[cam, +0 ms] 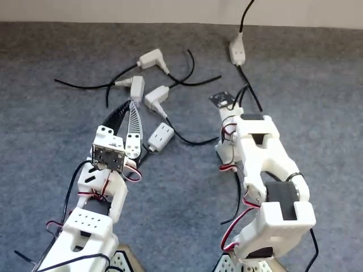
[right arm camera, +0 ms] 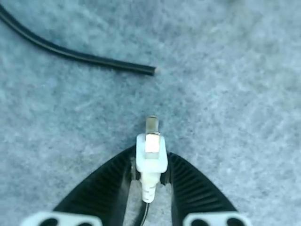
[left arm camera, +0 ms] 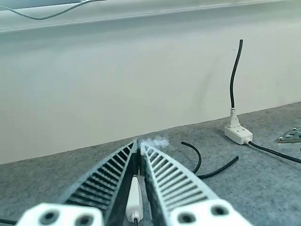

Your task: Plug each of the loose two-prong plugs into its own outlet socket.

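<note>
My left gripper (left arm camera: pixel 139 144) is shut on nothing; a slim white thing on the carpet shows between its ribbed fingers. In the high view the left gripper (cam: pixel 134 102) ends at a white plug (cam: pixel 136 87) among the black cords. My right gripper (right arm camera: pixel 151 158) is shut on a white two-prong plug (right arm camera: pixel 151 149), prongs pointing away over the grey carpet. A white outlet socket (cam: pixel 160 136) lies just right of the left fingers. Another white socket (cam: pixel 237 50) lies at the far side, also seen as socket (left arm camera: pixel 237 133) with its cord rising.
Two more white cord ends (cam: pixel 151 58) (cam: pixel 157 96) lie beyond the left gripper in a tangle of black cables (cam: pixel 187 73). A loose black cable end (right arm camera: pixel 149 70) lies ahead of the right gripper. A pale wall (left arm camera: pixel 141 70) bounds the far edge.
</note>
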